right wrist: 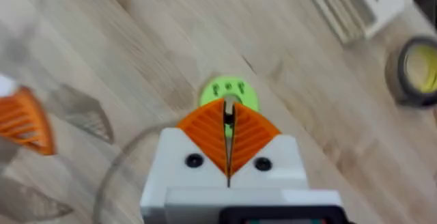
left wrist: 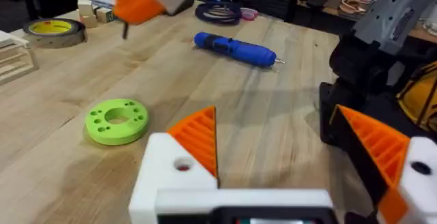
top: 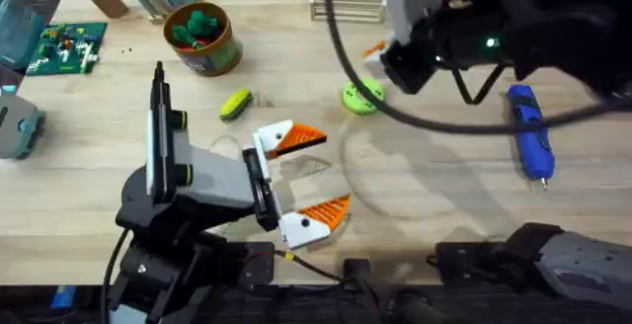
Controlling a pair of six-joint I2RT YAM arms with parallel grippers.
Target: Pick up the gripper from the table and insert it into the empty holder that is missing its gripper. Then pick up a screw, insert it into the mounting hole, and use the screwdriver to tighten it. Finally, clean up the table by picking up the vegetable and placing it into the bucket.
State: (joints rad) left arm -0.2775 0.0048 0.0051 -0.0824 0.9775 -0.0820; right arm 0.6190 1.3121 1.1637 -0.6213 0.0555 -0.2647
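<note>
Right jaws (right wrist: 229, 138) pinched on small dark part, likely screw: tiny, rigid, slippery. Left jaws (top: 296, 181) wide open, empty. Screwdriver (top: 528, 131) near tabletop's right edge: stiff, rolls; grasp mid-barrel.

Bare wood lies open across the middle and lower right of the table (top: 444, 205). The green ring disc (top: 361, 97) sits center, the screwdriver (top: 528, 131) at right, the vegetable (top: 235, 104) and bucket (top: 202, 38) crowd upper left; a black cable (top: 346, 62) sweeps overhead.

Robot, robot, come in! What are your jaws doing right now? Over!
Left gripper jaws open, empty. Right gripper jaws shut above green ring disc. Screwdriver, vegetable lying untouched.
</note>
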